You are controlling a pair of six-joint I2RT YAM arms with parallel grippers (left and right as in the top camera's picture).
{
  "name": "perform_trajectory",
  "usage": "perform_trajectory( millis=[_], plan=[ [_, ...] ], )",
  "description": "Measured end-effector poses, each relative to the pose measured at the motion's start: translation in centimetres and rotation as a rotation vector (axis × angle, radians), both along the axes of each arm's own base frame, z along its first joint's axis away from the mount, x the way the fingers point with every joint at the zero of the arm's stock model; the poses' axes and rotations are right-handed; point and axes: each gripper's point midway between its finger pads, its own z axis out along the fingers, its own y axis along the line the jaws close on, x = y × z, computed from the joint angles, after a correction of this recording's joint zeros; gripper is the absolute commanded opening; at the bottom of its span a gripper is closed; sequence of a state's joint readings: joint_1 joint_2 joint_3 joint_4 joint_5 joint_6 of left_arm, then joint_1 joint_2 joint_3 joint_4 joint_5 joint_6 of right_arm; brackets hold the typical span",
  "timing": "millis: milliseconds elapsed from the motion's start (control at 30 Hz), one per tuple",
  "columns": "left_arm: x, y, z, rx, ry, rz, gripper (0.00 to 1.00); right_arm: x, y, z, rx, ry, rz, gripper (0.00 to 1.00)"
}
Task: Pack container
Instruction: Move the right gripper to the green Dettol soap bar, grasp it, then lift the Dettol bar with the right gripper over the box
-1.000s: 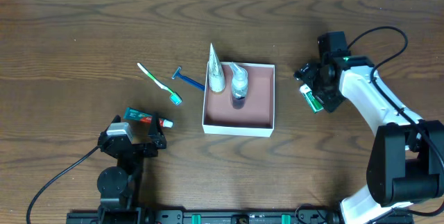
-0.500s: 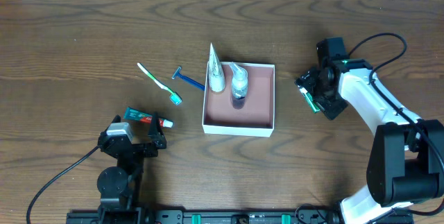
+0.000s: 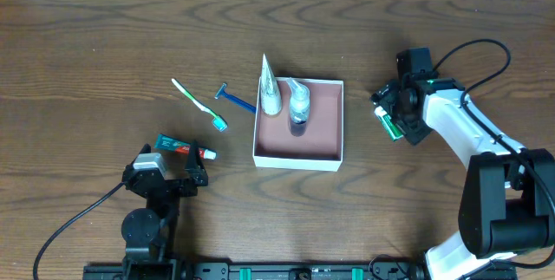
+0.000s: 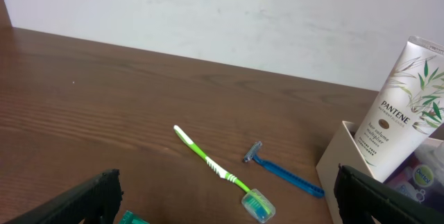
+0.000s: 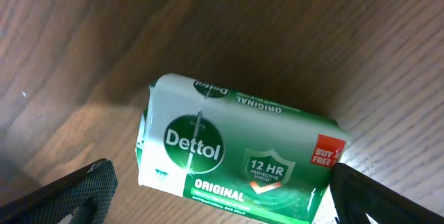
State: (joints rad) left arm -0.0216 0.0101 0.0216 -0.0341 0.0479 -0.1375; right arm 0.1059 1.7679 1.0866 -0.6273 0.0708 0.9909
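The container [image 3: 328,157], a shallow white box with a reddish-brown floor, sits mid-table. In it a white Pantene tube [image 3: 270,86] leans on the left wall beside a clear bottle [image 3: 298,103]. The left wrist view shows the container's wall [image 4: 338,163] and the tube [image 4: 402,109]. My right gripper [image 3: 392,117] is open, its jaws straddling a green Dettol soap bar [image 5: 236,151] on the table right of the container. My left gripper [image 3: 172,162] is open and empty near a toothpaste tube [image 3: 184,148].
A green toothbrush [image 3: 199,104] and a blue razor [image 3: 234,100] lie left of the container; both show in the left wrist view, toothbrush [image 4: 211,163] and razor [image 4: 286,174]. The wall rises behind the table's far edge.
My right gripper has shifted slightly down and left over the soap bar. The left arm and the other objects have not moved.
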Motion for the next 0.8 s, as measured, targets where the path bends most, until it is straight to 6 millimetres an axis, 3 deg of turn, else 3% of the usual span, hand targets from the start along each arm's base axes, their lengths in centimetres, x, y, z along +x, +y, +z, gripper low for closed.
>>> perform_trajectory(
  millis=[167,400,500,800],
  plan=[
    [0.0,0.0,0.0,0.0,0.0,0.0,0.98,0.3,-0.1,0.0,-0.01,-0.011,0.002,0.99],
    [0.0,0.0,0.0,0.0,0.0,0.0,0.98,0.3,-0.1,-2.4,-0.015,0.033,0.015,0.99],
    [0.0,0.0,0.0,0.0,0.0,0.0,0.98,0.7,0.0,-2.6,-0.017,0.027,0.028,0.99],
    [0.0,0.0,0.0,0.0,0.0,0.0,0.98,1.0,0.1,-2.6,-0.027,0.02,0.116,0.83]
  ],
)
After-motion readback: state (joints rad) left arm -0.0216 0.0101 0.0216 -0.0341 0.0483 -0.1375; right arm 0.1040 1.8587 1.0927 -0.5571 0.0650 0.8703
